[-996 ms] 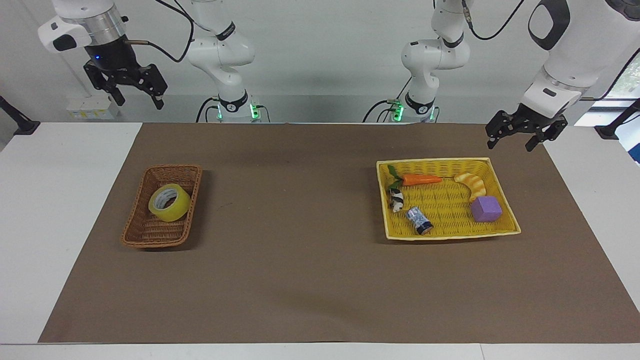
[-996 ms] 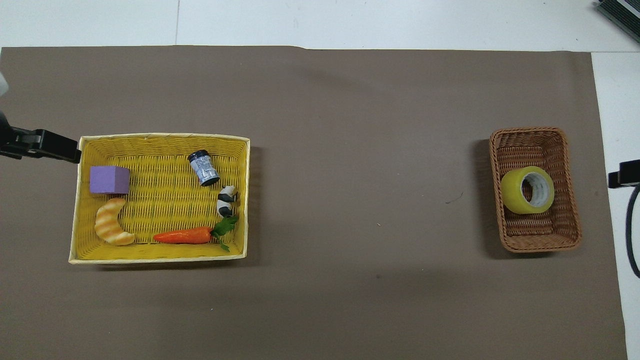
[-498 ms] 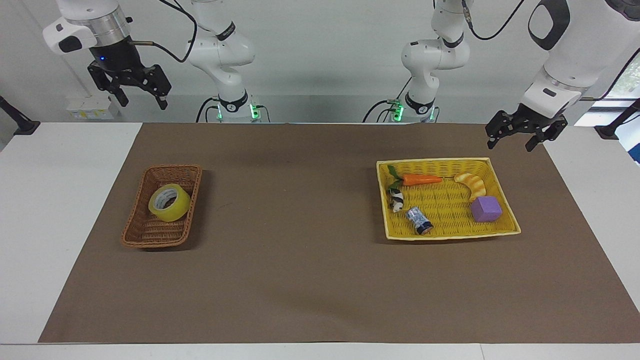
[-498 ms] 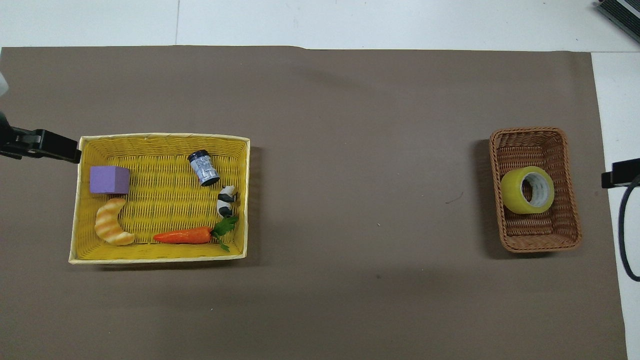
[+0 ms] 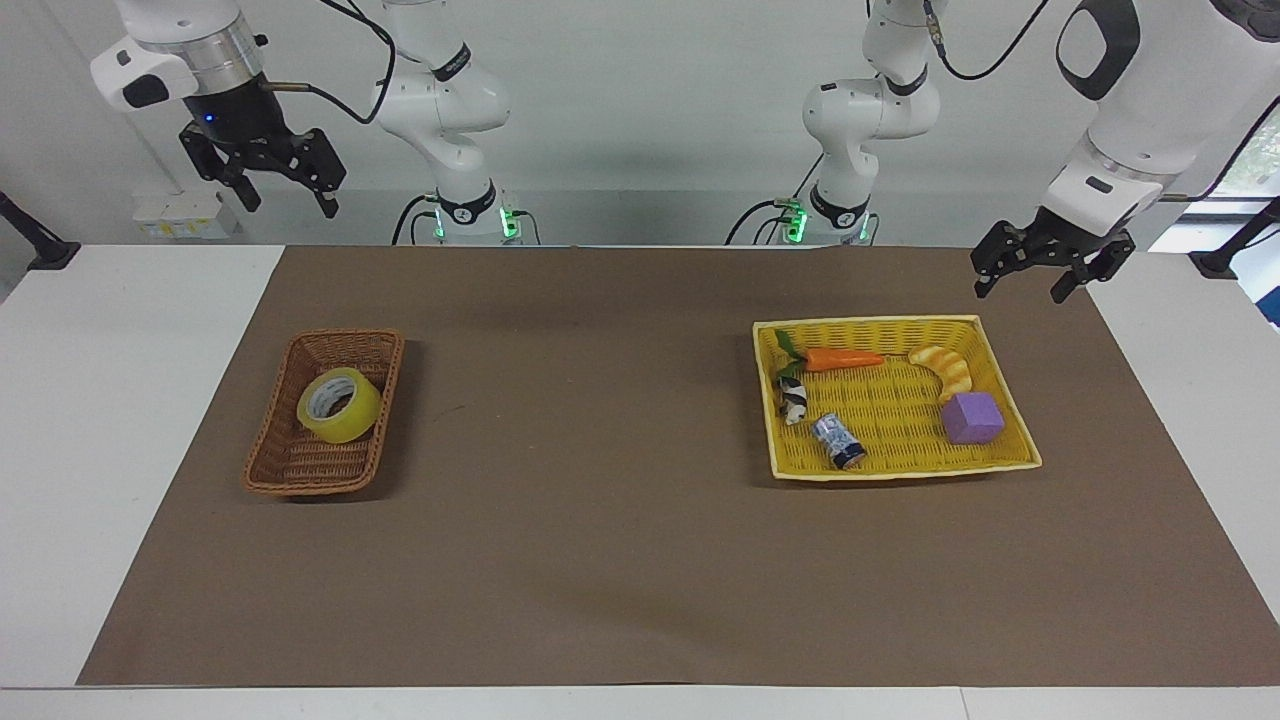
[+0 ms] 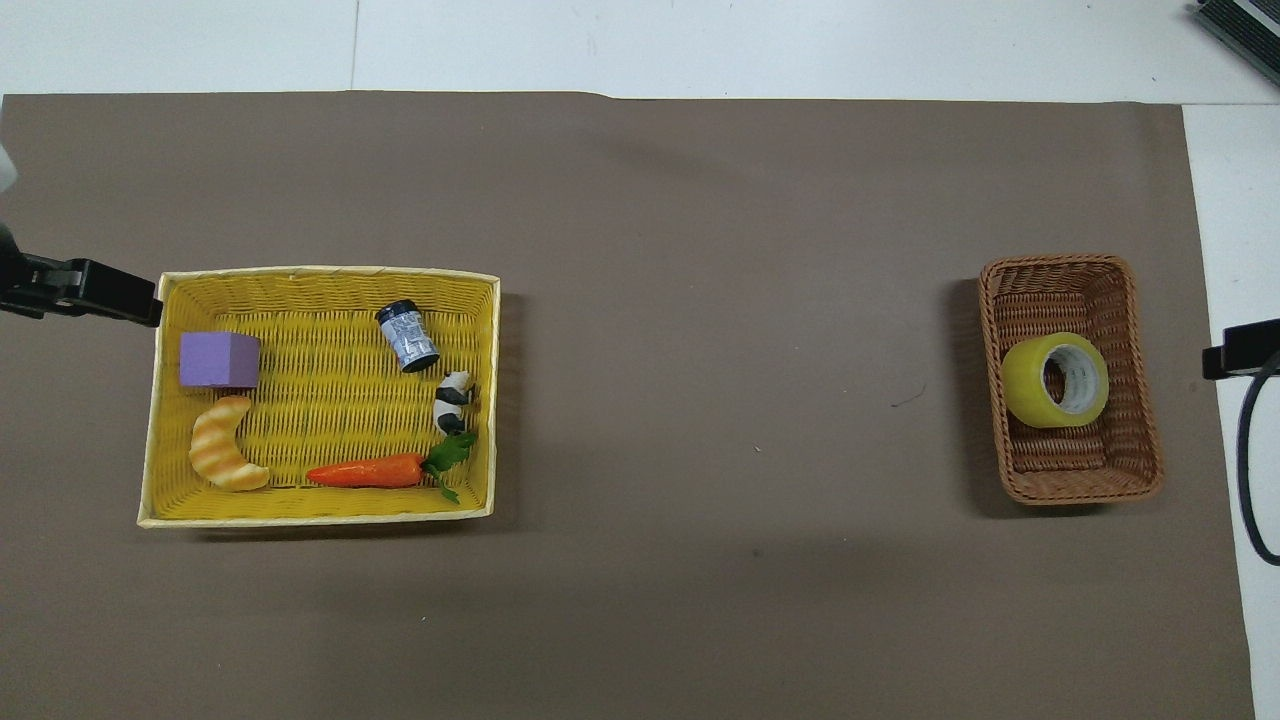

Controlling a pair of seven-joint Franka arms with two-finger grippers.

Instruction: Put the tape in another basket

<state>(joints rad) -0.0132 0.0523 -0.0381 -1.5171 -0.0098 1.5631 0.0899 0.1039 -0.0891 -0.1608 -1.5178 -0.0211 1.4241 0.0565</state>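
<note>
Tape: your yellow tape (image 5: 339,404) is sitting in the brown wicker basket (image 5: 290,470), toward the right arm's end of the bench, tipped up against the basket's wall so you're looking into its white-grey core.

Brown basket: it's lying on the brown mat (image 5: 600,560), well apart from the yellow basket (image 5: 900,470).

Yellow basket: you're seeing it at the left arm's end of the bench – it's holding a carrot (image 5: 840,359), a croissant (image 5: 945,368), a purple cube (image 5: 972,418), a small blue-white can (image 5: 838,441) lying on its side, and a little black-and-white figure (image 5: 793,398).

Right tool: your right tool (image 5: 285,194) is hanging high in the air about midway between the bench's front and back edges, at the right arm's end. Fingers are standing apart, nothing between them.

Left tool: your left tool (image 5: 1022,283) is hovering high over the mat, just off the yellow basket's outer end, near the purple cube – fingers apart too, gripping nothing.
</note>
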